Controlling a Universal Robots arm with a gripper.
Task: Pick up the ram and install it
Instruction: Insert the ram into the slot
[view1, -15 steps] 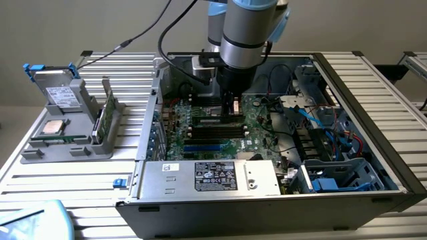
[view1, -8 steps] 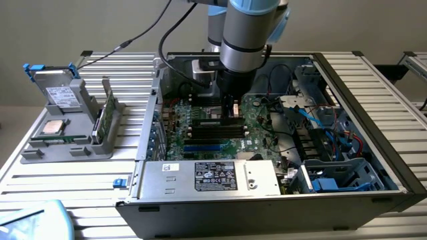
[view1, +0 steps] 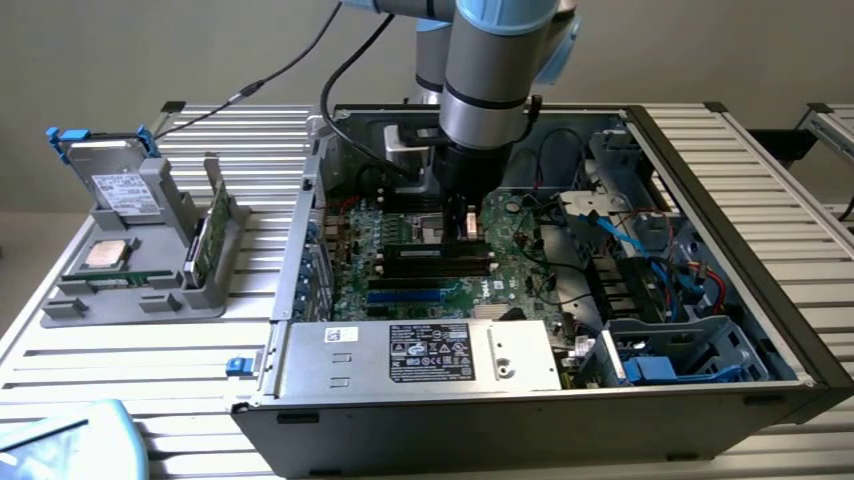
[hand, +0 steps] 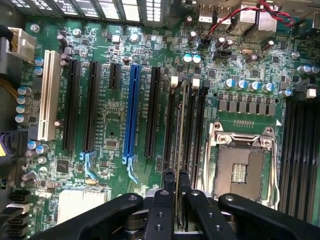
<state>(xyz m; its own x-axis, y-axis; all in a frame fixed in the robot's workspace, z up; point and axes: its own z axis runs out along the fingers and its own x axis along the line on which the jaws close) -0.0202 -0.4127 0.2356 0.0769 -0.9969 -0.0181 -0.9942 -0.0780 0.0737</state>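
Wrist view: the ram (hand: 179, 130) is seen edge-on, pinched between the narrowly parted fingers (hand: 168, 182) of the gripper (hand: 175, 176); it is held upright among the black memory slots (hand: 190, 130), beside the processor socket (hand: 242, 167); in the exterior view the gripper (view1: 467, 228) is seen low over the motherboard (view1: 514, 285) inside the open computer case (view1: 747, 300).

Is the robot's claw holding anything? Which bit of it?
Yes. The gripper holds the ram, a thin stick seen edge-on. Its fingers pinch the ram's two flat sides above the motherboard.
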